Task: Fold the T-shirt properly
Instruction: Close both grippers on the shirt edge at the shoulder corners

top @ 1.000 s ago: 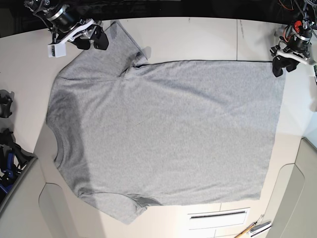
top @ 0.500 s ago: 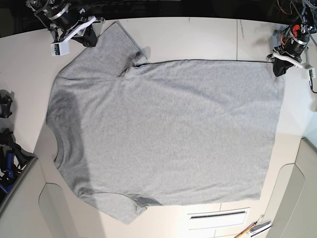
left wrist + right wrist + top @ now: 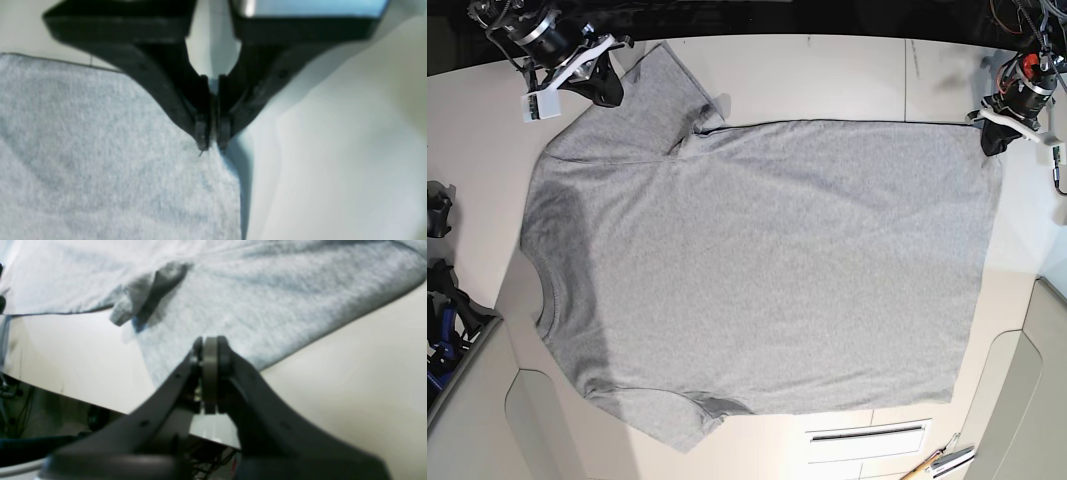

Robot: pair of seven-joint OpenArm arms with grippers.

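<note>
One garment filled most of the table: the T-shirt lay spread flat with its plain grey side up, collar toward 9 o'clock and hem toward 3 o'clock in the base view. It was laid out full and smooth, which judging by the task gave both arms a clean edge to lift for a first fold.

Both arms stood along the 12 o'clock side of the shirt, well apart, one at each end of that long edge. That placing looked chosen so the edge could be raised evenly and carried across toward 6 o'clock.

At 2 o'clock the left gripper had its jaws pressed together right at the hem corner. In its wrist view the cloth ran from the fingertips down toward 7 o'clock, and the tips seemed to pinch the very edge of the fabric, though blur made the bite hard to confirm.

At 10 o'clock the right gripper was closed at the end of the sleeve, the sleeve cloth spreading away from its tips toward 12 o'clock in its wrist view. Whether fabric sat between those jaws could not be told.
</note>
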